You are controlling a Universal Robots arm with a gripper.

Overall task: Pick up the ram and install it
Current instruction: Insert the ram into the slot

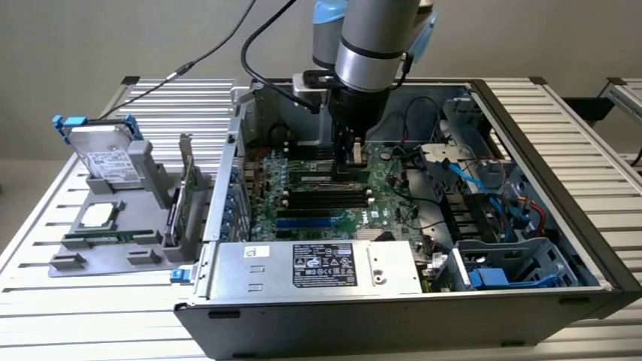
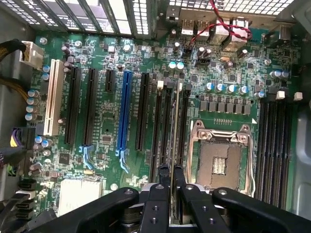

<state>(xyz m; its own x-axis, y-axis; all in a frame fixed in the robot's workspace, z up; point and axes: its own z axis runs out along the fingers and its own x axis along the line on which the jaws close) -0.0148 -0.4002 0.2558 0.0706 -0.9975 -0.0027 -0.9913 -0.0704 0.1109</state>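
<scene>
A slatted metal table (image 1: 90, 316) carries two loads: an open black computer case (image 1: 401, 327), lying on its side across the middle and out toward 3 o'clock, and a grey plastic parts stand (image 1: 101, 265) just beside it at 9 o'clock.

In sight are one motherboard (image 2: 104, 126), one blue slot (image 2: 125, 111), one white slot (image 2: 52, 97), one processor socket (image 2: 223, 162) and one ram (image 2: 173, 131).

The ram (image 2: 172, 127) is a slim stick seen edge-on, standing on its long edge and pinched between the fingers of the gripper (image 2: 171, 171). It runs parallel to the long black slots (image 2: 158, 131), lined up among them. Whether it is seated cannot be told.
</scene>
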